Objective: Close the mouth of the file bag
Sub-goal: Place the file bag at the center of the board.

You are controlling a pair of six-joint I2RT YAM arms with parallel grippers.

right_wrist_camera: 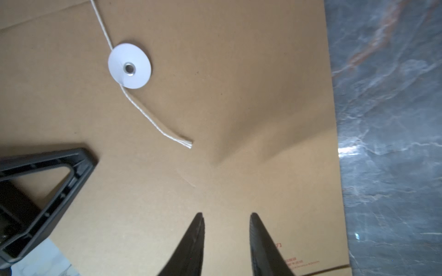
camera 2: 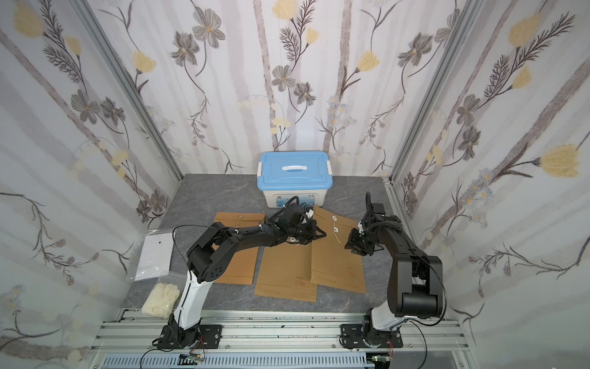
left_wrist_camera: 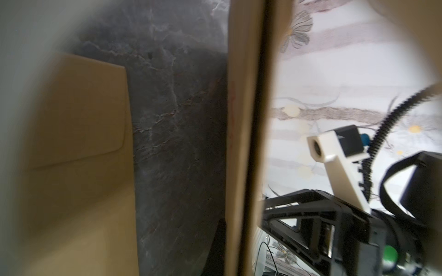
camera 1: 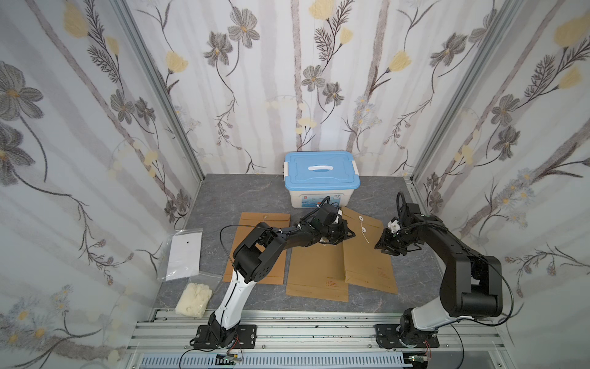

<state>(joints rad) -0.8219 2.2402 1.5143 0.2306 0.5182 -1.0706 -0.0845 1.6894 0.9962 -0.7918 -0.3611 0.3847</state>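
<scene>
top views, file bag: the brown file bag (camera 1: 367,255) lies on the table (camera 1: 242,191), right between my two claws.
top views, left claw: my left claw (camera 1: 351,235) is squeezed closed at the near side edge of the bag. It looks pinched on that edge, but it's hard to be sure from up here.
top views, right claw: my right claw (camera 1: 380,246) hovers just over the far side of the bag.
left wrist, bag edge: there's a blurry kraft edge (left_wrist_camera: 241,143) raised right in front of the lens, so I reckon I'm holding it.
right wrist, right claw: my right claw (right_wrist_camera: 226,215) has its jaws parted with nothing in them.
right wrist, string: the string (right_wrist_camera: 153,119) passes the white disc (right_wrist_camera: 129,66), and its loose frayed end lies just ahead of the tips.
handling: the paper is light, creases easily and would slide. The string is thin and limp.
where to grab: I'd pinch the string near its free end, not the disc.
</scene>
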